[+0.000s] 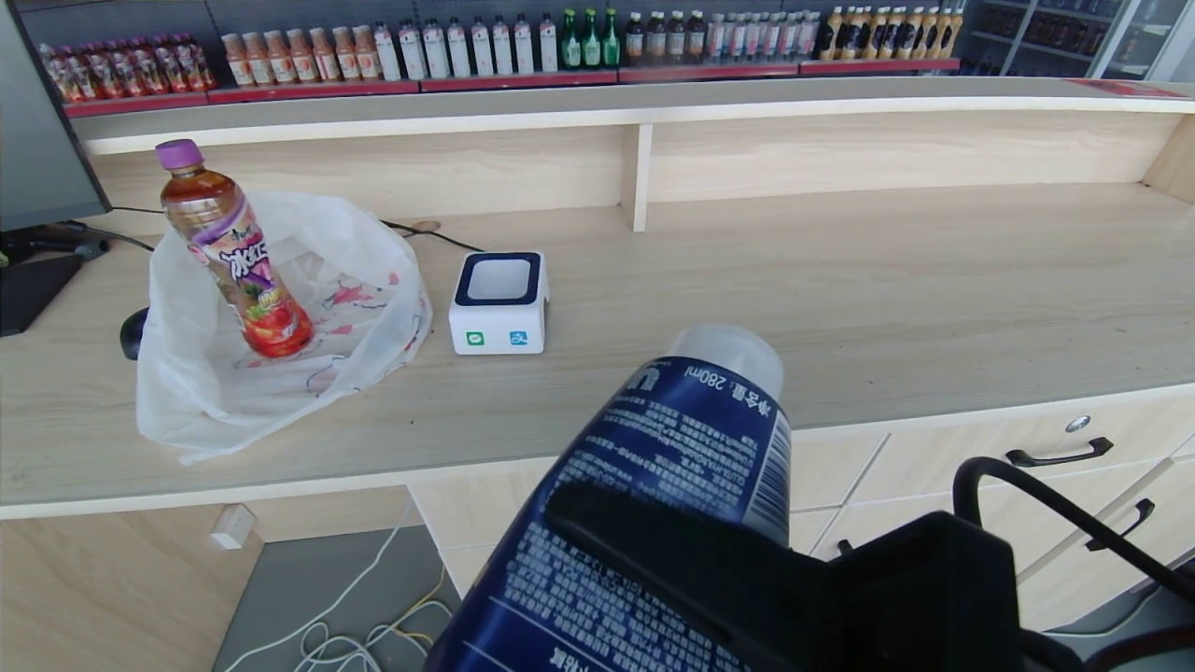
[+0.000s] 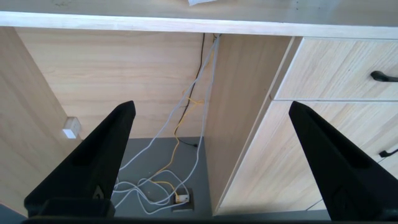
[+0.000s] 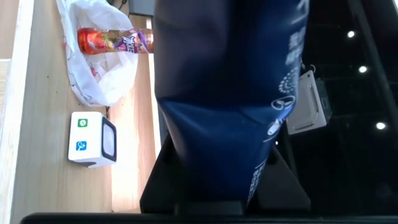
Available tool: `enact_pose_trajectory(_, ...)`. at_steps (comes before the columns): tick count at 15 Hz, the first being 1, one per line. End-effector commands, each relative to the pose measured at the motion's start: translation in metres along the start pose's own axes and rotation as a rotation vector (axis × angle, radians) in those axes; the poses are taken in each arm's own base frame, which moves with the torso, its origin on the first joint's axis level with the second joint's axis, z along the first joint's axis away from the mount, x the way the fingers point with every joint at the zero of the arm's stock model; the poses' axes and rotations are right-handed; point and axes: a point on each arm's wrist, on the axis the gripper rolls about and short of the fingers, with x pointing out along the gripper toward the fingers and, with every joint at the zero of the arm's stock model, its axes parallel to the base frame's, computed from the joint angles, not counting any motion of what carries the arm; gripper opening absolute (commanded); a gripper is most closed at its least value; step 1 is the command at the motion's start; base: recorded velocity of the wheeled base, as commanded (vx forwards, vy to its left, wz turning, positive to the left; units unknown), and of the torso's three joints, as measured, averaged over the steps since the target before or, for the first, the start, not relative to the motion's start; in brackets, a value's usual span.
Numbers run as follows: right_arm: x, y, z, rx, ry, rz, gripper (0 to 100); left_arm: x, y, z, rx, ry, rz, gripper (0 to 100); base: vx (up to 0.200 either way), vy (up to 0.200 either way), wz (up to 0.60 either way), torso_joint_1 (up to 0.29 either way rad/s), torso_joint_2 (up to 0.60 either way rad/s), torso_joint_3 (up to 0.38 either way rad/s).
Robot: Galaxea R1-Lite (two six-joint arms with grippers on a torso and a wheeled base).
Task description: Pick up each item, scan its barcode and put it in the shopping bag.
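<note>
Bottle [image 1: 686, 439], dark blue with white cap, is clamped in right gripper [image 1: 653, 546], lower centre. Fingers of left gripper [image 2: 205, 168] are spread wide. Purple-capped tea bottle [image 1: 233, 252] is seen inside white plastic bag [image 1: 187, 392], upper left.

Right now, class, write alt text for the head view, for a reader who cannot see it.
The right gripper holds a blue bottle close to the camera, in front of the counter. On the counter stands a white scanner; to its left, a purple-capped bottle leans in an open white bag.
</note>
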Motion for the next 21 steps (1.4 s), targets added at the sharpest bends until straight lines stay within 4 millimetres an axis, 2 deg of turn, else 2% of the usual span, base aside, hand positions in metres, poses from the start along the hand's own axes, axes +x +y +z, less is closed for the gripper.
enact_pose_trajectory(1,0.0,-0.001,0.0,0.0,0.0,-0.004,0,0.0,0.0,0.0,0.0,0.0,0.0,100,0.0,0.0,0.0,0.0,0.0,0.0)
enact_pose_trajectory(9,0.0,0.005,0.002,0.127,0.001,0.017,0,0.0,0.0,0.0,0.0,0.0,0.002,100,0.0,0.0,0.0,0.0,0.0,0.0)
enact_pose_trajectory(11,0.003,0.01,0.003,0.31,0.027,0.034,0,0.0,0.0,0.0,0.0,0.0,0.0,100,0.0,0.0,0.0,0.0,0.0,0.0)
enact_pose_trajectory(15,0.008,0.002,0.0,0.674,0.064,-0.013,0,0.0,0.0,0.0,0.0,0.0,0.002,100,0.0,0.0,0.0,0.0,0.0,0.0)
enact_pose_trajectory(17,0.019,-0.016,-0.007,0.87,0.055,-0.121,0,0.0,0.0,0.0,0.0,0.0,0.0,100,0.0,0.0,0.0,0.0,0.0,0.0)
enact_pose_trajectory(19,0.034,-0.041,-0.026,0.99,0.089,-0.227,0,0.0,0.0,0.0,0.0,0.0,0.0,100,0.0,0.0,0.0,0.0,0.0,0.0)
enact_pose_trajectory(21,0.025,-0.045,-0.059,1.137,0.229,-0.223,0,0.0,0.0,0.0,0.0,0.0,0.0,100,0.0,0.0,0.0,0.0,0.0,0.0)
